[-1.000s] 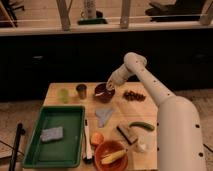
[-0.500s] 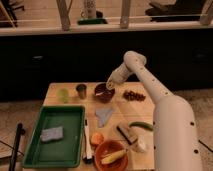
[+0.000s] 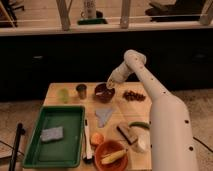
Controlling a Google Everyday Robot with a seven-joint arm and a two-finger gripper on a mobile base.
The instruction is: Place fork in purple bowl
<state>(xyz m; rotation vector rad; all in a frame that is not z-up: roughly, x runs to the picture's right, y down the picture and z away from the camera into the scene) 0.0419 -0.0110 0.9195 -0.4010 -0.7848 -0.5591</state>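
A: How far along is the task judged to be?

B: Nearly finished. The gripper is held just over the purple bowl; a pale sliver, taken for the fork, is seen inside. Release cannot be told.

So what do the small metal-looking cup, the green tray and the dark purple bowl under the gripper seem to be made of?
The small grey cup looks like dull metal, from its grey sheen. The green rectangular tray looks like moulded matte plastic, uniform in colour. The dark purple round bowl, just below the gripper, could be plastic or glazed ceramic; its material is unclear.
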